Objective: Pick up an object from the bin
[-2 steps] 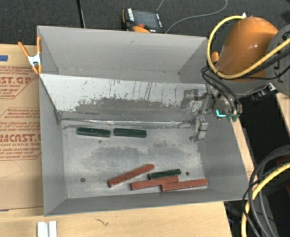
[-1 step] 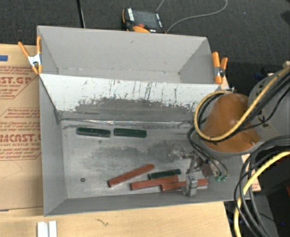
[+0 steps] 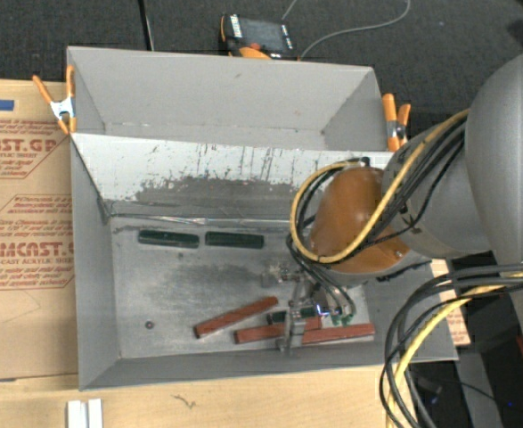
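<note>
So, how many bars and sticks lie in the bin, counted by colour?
dark green bars: 3
reddish-brown sticks: 2, if the lower one is a single piece running under the gripper; I cannot tell for sure
Total: at least 5

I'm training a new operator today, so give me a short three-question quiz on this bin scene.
1. How many dark green bars lie on the floor of the bin?
2. True or false: the gripper is above all those bars.
3. The reddish-brown sticks lie: A) against the far wall, B) on the floor by the near wall, C) outside the bin.

Key: 1 three; 2 false, it is over only one of them and the reddish-brown sticks; 3 B.
</note>
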### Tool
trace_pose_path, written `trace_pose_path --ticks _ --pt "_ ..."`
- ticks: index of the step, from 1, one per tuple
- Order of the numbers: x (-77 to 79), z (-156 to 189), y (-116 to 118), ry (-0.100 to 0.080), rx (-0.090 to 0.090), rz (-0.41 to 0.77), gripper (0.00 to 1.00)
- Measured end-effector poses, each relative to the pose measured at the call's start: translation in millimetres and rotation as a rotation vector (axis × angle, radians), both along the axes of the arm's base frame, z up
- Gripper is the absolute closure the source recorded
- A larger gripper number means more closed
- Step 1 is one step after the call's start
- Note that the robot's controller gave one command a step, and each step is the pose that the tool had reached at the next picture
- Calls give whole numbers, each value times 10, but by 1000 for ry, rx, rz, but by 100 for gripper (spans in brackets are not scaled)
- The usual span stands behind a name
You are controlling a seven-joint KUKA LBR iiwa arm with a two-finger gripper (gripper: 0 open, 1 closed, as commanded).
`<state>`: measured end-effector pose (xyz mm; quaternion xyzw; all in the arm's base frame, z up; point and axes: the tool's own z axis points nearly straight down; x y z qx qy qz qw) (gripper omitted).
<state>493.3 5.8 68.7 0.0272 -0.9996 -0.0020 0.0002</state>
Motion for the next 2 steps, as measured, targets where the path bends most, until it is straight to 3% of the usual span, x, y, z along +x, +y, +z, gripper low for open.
trace_pose_path --ticks 1,2 --pt "-3 10 -43 1 -3 -4 100" --pt "-39 1380 -269 -9 -4 -34 100"
